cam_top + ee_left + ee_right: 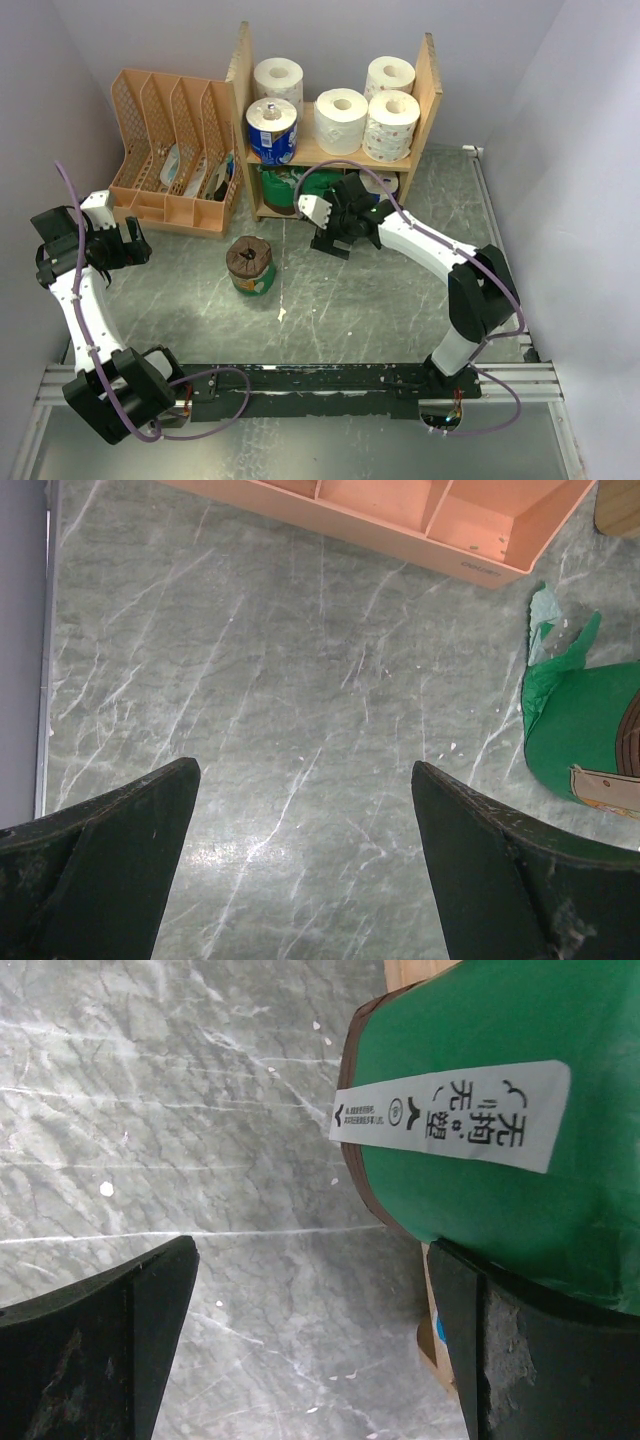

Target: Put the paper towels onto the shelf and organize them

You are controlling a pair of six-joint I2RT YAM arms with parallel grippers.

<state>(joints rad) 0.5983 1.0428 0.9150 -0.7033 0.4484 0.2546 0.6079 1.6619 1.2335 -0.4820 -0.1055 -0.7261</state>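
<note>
We see a peach slotted organizer (170, 150) standing at the back left of the table (360, 300), close to the rear wall (330, 25). Its four slanted slots face forward. A few pale and green items (190, 170) sit low in the right-hand slots; we cannot tell what they are. The table has a grey-green marbled top, with small white specks (281, 314) near its middle. A metal rail (497, 230) runs along its right edge.
</note>
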